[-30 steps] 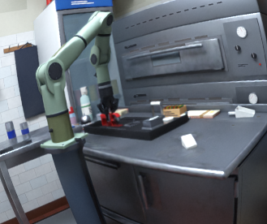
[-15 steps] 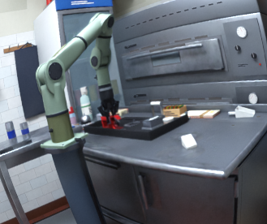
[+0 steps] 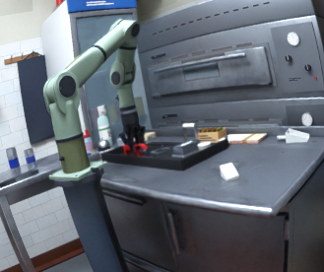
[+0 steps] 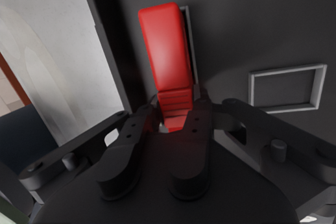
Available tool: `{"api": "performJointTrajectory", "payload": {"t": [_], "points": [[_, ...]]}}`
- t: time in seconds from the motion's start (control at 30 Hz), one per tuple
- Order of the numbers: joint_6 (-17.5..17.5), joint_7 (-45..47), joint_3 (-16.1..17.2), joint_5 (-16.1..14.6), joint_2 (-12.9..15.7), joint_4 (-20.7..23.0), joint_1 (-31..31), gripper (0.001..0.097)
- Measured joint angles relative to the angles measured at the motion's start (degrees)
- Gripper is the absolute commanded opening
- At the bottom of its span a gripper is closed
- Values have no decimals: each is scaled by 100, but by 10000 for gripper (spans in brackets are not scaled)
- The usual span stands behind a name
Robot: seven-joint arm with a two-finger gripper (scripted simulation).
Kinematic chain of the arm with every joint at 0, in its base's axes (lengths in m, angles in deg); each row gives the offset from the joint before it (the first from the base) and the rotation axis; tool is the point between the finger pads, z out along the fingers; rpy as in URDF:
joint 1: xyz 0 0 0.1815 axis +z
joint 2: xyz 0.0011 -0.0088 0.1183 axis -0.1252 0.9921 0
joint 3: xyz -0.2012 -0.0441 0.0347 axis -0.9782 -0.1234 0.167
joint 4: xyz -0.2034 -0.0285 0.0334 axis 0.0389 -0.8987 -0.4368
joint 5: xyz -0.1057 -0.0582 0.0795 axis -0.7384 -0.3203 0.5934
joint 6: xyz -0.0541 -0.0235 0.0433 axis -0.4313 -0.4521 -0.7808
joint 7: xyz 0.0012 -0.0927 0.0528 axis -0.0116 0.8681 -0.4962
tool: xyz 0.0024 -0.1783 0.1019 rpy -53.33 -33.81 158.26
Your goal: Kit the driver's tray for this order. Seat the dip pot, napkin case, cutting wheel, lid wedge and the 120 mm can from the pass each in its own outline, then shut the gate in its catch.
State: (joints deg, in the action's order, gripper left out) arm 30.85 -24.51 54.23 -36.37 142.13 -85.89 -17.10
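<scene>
The red object [image 4: 167, 58] stands over a narrow grey outline at the left end of the black tray [image 3: 165, 153]. It is a long red piece with a ribbed end, and I cannot tell which of the task's items it is. A second, rectangular outline [image 4: 287, 88] lies empty to its right on the tray floor. A grey block [image 3: 184, 147] sits further right in the tray. A white wedge [image 3: 229, 171] lies on the counter in front of the tray. My gripper [image 3: 133, 146] [image 4: 173, 123] is low over the tray's left end and is closed on the red object's ribbed end.
The large oven [image 3: 236, 69] rises behind the counter. A small crate [image 3: 211, 133], flat boards [image 3: 247, 138] and a white object [image 3: 294, 136] lie along the back of the counter. Bottles [image 3: 103, 125] stand behind the tray's left end. Two cans [image 3: 19, 158] sit on the side table at left.
</scene>
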Motion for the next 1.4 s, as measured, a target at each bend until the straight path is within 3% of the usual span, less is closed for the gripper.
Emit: {"api": "performJointTrajectory", "payload": {"t": [0.27, 0.93, 1.4], "points": [[1, -3, 0, -3, 0, 0, 0, 90], [1, -4, 0, -5, 0, 0, 0, 480], [-17, 80, 19, 88, -33, 0, -10, 480]]}}
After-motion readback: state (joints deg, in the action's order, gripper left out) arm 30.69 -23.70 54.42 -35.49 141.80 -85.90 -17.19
